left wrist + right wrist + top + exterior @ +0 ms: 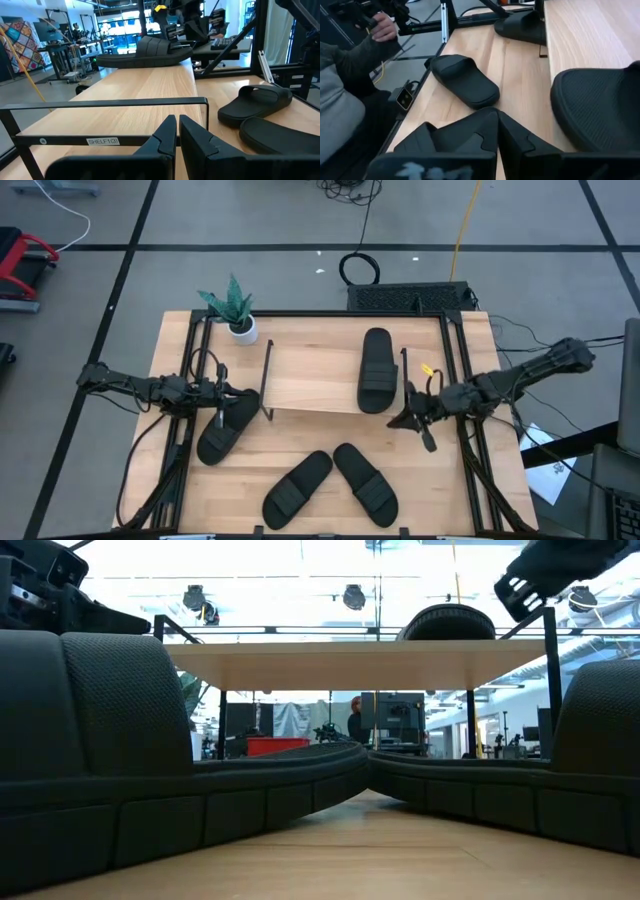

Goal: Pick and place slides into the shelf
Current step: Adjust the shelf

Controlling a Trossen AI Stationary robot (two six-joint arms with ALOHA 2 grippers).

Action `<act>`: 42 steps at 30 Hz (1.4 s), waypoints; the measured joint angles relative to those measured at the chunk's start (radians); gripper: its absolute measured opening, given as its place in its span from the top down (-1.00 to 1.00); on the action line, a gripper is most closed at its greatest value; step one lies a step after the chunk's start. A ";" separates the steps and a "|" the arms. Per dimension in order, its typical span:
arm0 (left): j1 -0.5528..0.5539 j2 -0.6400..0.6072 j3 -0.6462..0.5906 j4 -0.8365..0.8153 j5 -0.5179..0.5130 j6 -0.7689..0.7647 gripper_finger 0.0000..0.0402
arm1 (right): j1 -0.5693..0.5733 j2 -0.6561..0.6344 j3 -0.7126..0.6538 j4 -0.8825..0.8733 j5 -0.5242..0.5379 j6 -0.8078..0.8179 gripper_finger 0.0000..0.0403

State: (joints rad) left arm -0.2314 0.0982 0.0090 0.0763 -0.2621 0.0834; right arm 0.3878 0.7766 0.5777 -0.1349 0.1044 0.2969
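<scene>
One black slide (376, 370) lies flat on the shelf's light top board (310, 375), near its right end. Another slide (228, 425) lies on the table at the shelf's left end. Two more slides (297, 488) (365, 483) lie in a V near the table's front edge. My left gripper (222, 392) is shut and level at the shelf's left end, above the left slide, its fingers (170, 132) empty. My right gripper (410, 418) is shut, slanting down beside the shelf's right end, its fingers (490, 132) empty. The shelf slide's end (600, 105) shows close beside it.
A potted plant (235, 315) stands at the table's far left corner. A black box (410, 297) sits past the far edge. Black frame posts (455, 370) run along both table sides. A person's hand (382, 27) shows beyond the table in the right wrist view.
</scene>
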 joint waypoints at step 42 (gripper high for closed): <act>0.000 0.000 0.001 0.004 -0.001 -0.010 0.87 | 0.354 0.037 0.000 -0.299 0.571 0.301 1.00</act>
State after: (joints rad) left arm -0.2317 0.0982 0.0097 0.0803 -0.2630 0.0734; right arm 0.7414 0.8139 0.5775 -0.4340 0.6752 0.5974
